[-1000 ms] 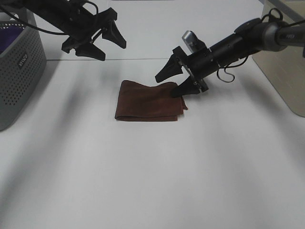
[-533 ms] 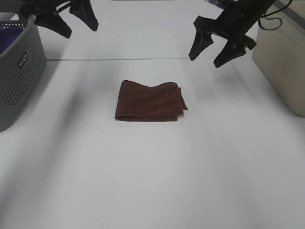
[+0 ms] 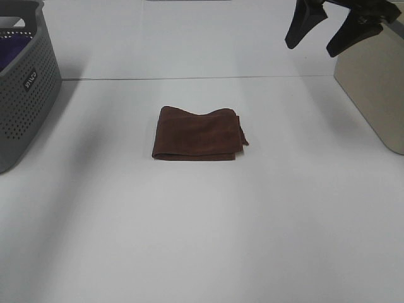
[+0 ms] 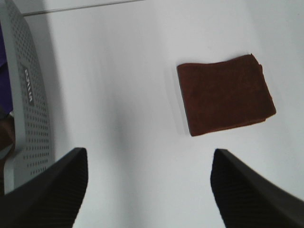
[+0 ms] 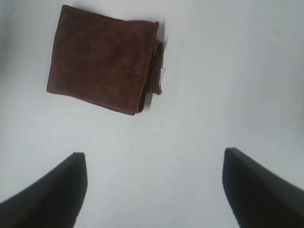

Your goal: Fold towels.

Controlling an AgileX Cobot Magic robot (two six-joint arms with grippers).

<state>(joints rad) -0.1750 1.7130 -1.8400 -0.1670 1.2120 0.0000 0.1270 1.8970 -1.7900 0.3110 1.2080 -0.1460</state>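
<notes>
The dark reddish-brown towel (image 3: 198,134) lies folded into a small rectangle on the white table, with a loose corner sticking out at its right side. It also shows in the left wrist view (image 4: 225,98) and in the right wrist view (image 5: 104,59), where a small white tag (image 5: 162,75) shows at its edge. My right gripper (image 3: 324,28) is open and empty, raised at the top right, far from the towel; its fingers (image 5: 47,194) frame the right wrist view. My left gripper (image 4: 149,190) is open and empty, out of the exterior view.
A grey perforated basket (image 3: 25,82) with purple fabric (image 3: 14,49) inside stands at the left edge; it also shows in the left wrist view (image 4: 28,104). A beige box (image 3: 372,88) stands at the right edge.
Both arms have lifted up and away from the towel. The left arm has left the exterior view; the right gripper has moved to the top right. The towel has not moved.
</notes>
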